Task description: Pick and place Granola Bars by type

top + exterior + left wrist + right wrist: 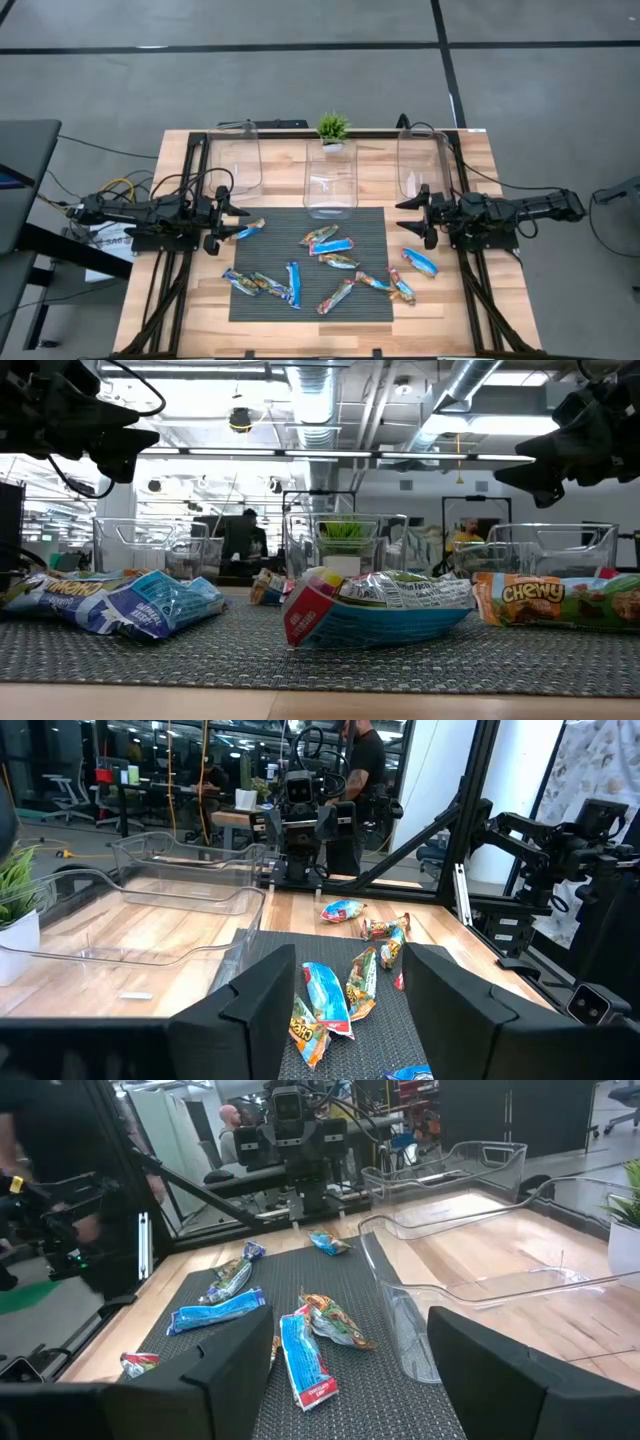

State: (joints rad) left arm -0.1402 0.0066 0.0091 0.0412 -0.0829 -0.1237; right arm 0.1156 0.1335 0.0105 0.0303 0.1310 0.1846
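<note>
Several granola bars lie flat and scattered on a dark mat (pixel 240 300). Some are bright blue (pixel 332 246), some blue-and-white (pixel 293 283), others orange-brown (pixel 338 262). One blue bar (pixel 250 230) lies at the mat's far left corner, just right of my left gripper (pixel 228 212). That gripper is open and hovers at the mat's left edge. My right gripper (pixel 415 218) is open too, hovering at the mat's right edge, with a blue bar (pixel 420 262) just nearer than it. Both wrist views look across the mat between open fingers (pixel 260 1010) (pixel 230 1370).
Three clear plastic tubs stand along the mat's far side: left (pixel 238 160), middle (pixel 330 180) and right (pixel 422 165). A small potted plant (pixel 333 128) sits behind the middle tub. Bare wooden table (pixel 180 300) borders the mat, and black frame rails run along both sides.
</note>
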